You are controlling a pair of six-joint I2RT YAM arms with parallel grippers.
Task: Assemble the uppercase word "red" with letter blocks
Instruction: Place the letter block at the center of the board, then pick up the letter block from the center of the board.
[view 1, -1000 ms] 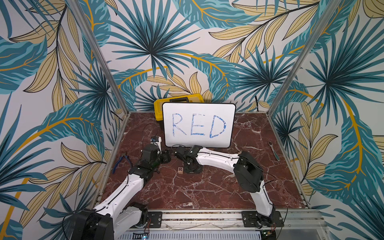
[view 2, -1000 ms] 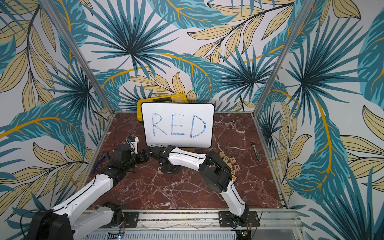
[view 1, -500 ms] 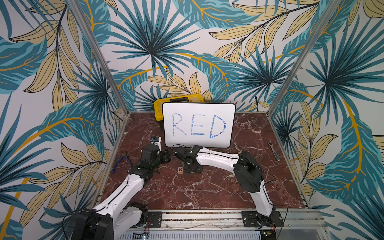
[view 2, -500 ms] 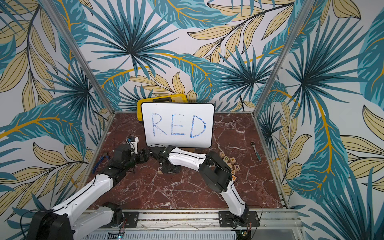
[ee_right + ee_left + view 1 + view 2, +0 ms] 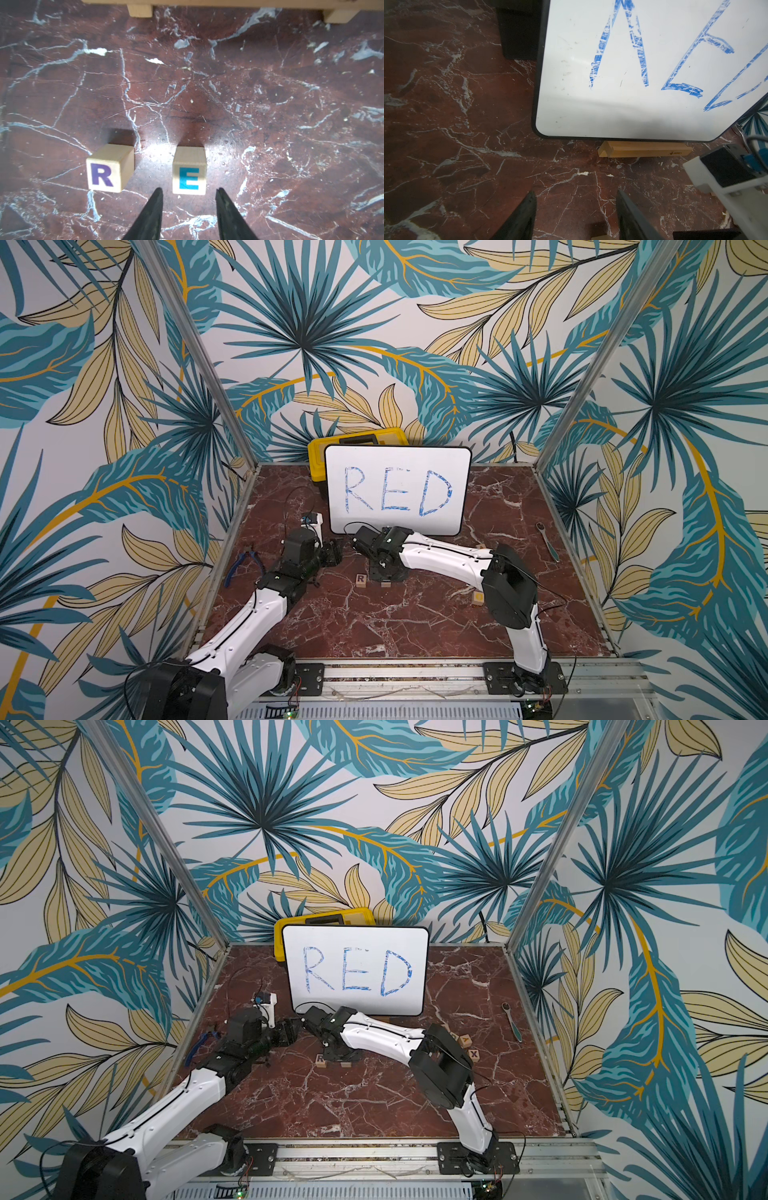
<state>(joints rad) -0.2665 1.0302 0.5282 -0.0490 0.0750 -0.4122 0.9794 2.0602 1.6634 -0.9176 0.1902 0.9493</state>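
Two light-wood letter blocks stand side by side on the marble floor in front of the board. The R block has a dark purple letter and the E block has a blue-green one, with a gap between them. My right gripper hangs open straight over the E block; its fingertips stand either side of the block's near edge, clear of it. My left gripper is open and empty above bare floor, left of the R block, facing the board.
A white board with RED in blue marker stands on a wooden stand, with a yellow case behind it. Blue pliers lie at the left wall and a ratchet at the right. Other letter blocks sit behind the right arm's elbow.
The left arm and the blocks stay where they were; the right arm has risen a little. The right jaws have parted a little around the E block.
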